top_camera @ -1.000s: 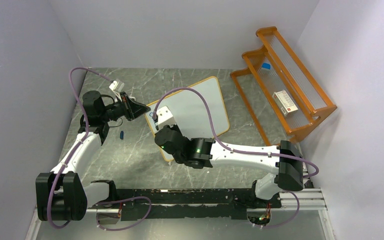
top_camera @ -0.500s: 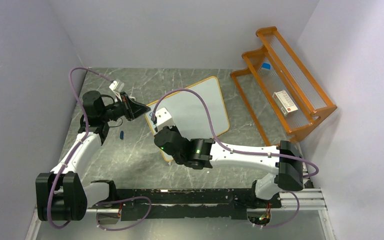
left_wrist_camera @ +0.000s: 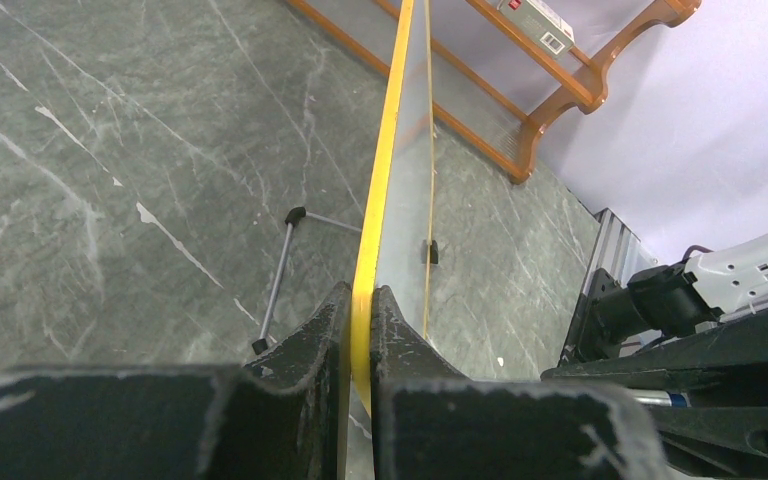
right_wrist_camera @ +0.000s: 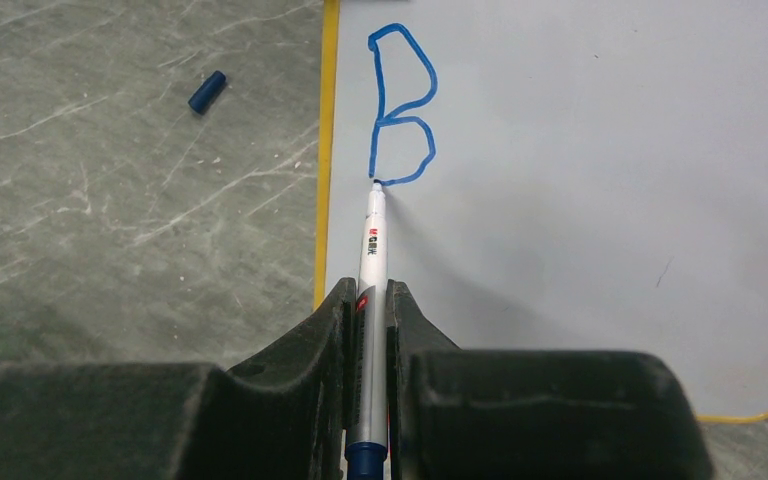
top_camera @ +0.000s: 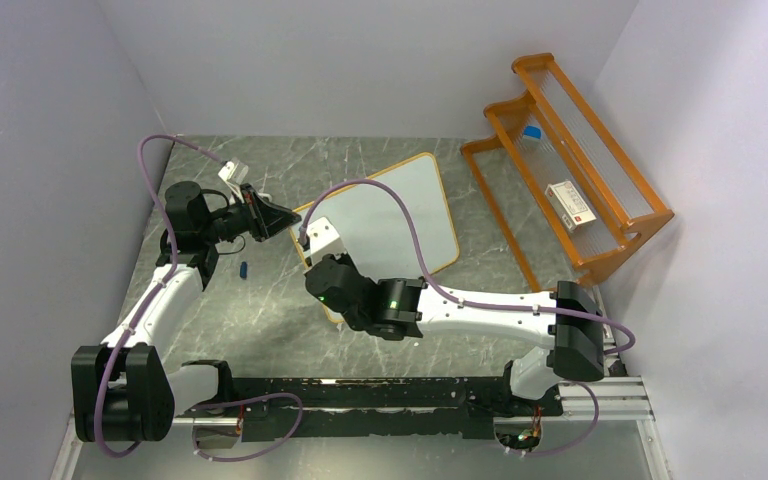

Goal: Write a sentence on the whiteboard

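The left gripper (left_wrist_camera: pixel 360 312) is clamping the whiteboard (left_wrist_camera: pixel 391 150) by its edge. The right gripper (right_wrist_camera: pixel 368 300) is pinching the marker (right_wrist_camera: pixel 371 240), starting the sentence (right_wrist_camera: pixel 401 105) just inside that frame. Light, even pressure looks wise.

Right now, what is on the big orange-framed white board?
On the white board: one blue letter B, a white marker tip at its base. From above, the right arm covers that spot.

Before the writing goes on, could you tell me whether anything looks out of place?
Only the blue marker cap, lying loose on the table left of the whiteboard; a faint stray mark also shows on the board. Nothing else stands out.
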`<control>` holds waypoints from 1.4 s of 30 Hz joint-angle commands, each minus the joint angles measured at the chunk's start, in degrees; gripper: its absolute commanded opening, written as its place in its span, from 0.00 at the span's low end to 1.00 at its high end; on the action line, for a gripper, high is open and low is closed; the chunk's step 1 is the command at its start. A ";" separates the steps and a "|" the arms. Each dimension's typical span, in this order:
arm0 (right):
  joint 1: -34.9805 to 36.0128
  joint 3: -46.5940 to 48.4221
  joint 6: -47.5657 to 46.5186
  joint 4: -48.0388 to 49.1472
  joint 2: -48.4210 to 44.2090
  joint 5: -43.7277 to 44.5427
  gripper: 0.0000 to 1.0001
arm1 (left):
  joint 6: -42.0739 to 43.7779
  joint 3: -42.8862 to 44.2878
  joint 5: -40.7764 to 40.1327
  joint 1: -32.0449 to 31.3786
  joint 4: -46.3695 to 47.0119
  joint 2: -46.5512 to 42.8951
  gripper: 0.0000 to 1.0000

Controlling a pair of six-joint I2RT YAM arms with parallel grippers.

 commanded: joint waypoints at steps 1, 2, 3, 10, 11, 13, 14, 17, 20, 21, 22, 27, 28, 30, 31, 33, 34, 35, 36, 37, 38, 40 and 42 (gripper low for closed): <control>0.20 1.77 0.35 1.98 1.13 -0.08 0.00 | 2.16 -0.51 0.24 -1.27 -4.68 0.55 0.05; 0.30 1.77 0.35 2.12 1.17 -0.12 0.00 | 2.23 -0.47 0.14 -1.28 -4.65 0.56 0.05; 0.26 1.84 0.20 2.20 1.17 -0.12 0.00 | 2.22 -0.46 0.15 -1.25 -4.67 0.60 0.05; 0.24 1.58 0.04 3.07 0.62 0.66 0.00 | 2.41 -0.46 0.04 -1.33 -4.95 0.44 0.05; 0.32 1.45 -0.04 3.22 0.58 0.86 0.00 | 2.39 -0.46 0.07 -1.30 -4.95 0.45 0.05; 0.26 1.46 -0.13 3.18 0.42 1.20 0.00 | 2.55 -0.46 -0.08 -1.26 -5.12 0.48 0.05; 0.29 1.38 -0.05 3.10 0.18 1.24 0.00 | 2.64 -0.38 -0.10 -1.26 -5.25 0.53 0.05; 0.31 0.46 -0.21 3.54 -1.49 0.94 0.00 | 2.88 -0.29 -0.34 -1.27 -5.63 0.52 0.05; 0.27 -0.98 -0.85 4.64 -3.47 1.06 0.00 | 3.09 -0.16 -0.52 -1.30 -5.90 0.53 0.05; 0.31 -1.32 -0.96 4.76 -4.00 1.33 0.00 | 3.16 -0.11 -0.54 -1.27 -6.06 0.58 0.05; 0.31 -1.57 -1.09 4.79 -4.34 1.59 0.00 | 3.20 -0.11 -0.54 -1.27 -6.09 0.62 0.05; -0.17 -3.36 -2.76 5.78 -6.01 3.96 0.00 | 3.41 -0.02 -0.72 -1.25 -6.40 0.66 0.05; -0.51 -3.75 -2.81 6.10 -6.49 4.04 0.00 | 3.46 -0.02 -0.72 -1.25 -6.44 0.71 0.05; -1.21 -4.54 -3.09 6.79 -7.16 3.89 0.00 | 3.52 -0.02 -0.80 -1.28 -6.49 0.69 0.05; -1.51 -4.82 -3.22 7.00 -7.36 3.80 0.00 | 3.58 0.06 -0.78 -1.26 -6.60 0.76 0.05; -1.98 -5.48 -3.56 7.85 -7.94 3.18 0.00 | 3.57 0.07 -0.76 -1.27 -6.55 0.84 0.05; -2.13 -5.82 -3.71 8.35 -8.22 3.05 0.00 | 3.61 0.07 -0.77 -1.29 -6.60 0.91 0.05; -2.21 -6.03 -3.77 8.66 -8.39 2.75 0.00 | 3.61 0.13 -0.69 -1.27 -6.62 0.90 0.05; -2.36 -6.19 -3.93 8.86 -8.54 2.59 0.00 | 3.60 0.15 -0.75 -1.32 -6.56 1.02 0.05; -2.52 -6.29 -3.94 8.94 -8.52 2.44 0.00 | 3.53 0.15 -0.74 -1.25 -6.54 1.10 0.05; -2.64 -6.29 -3.94 8.88 -8.49 2.32 0.00 | 3.60 0.15 -0.67 -1.31 -6.60 1.15 0.05; -2.75 -6.44 -4.16 9.33 -8.40 1.96 0.00 | 3.62 0.24 -0.76 -1.27 -6.67 1.20 0.05; -2.83 -6.72 -4.26 9.77 -8.39 1.43 0.00 | 3.61 0.26 -0.62 -1.27 -6.65 1.33 0.05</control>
